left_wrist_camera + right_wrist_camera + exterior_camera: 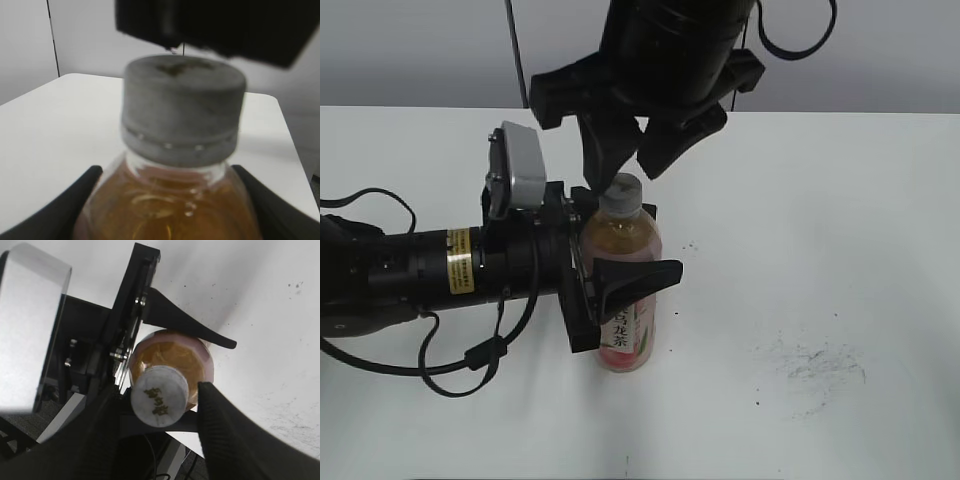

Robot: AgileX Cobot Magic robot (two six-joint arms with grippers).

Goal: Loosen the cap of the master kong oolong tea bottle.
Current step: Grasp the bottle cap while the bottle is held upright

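We are seeing the master kong oolong tea bottle standing upright on the white tabletop; the left claw is clenching its amber body from the side; the right claw is hanging spread just above the cap, its fingers flanking it without touching.

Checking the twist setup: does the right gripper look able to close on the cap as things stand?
Probably yes. The right gripper hangs open right above the cap, one finger on each side, nothing between them. The left gripper holds the master kong oolong tea bottle lower down, below the cap.
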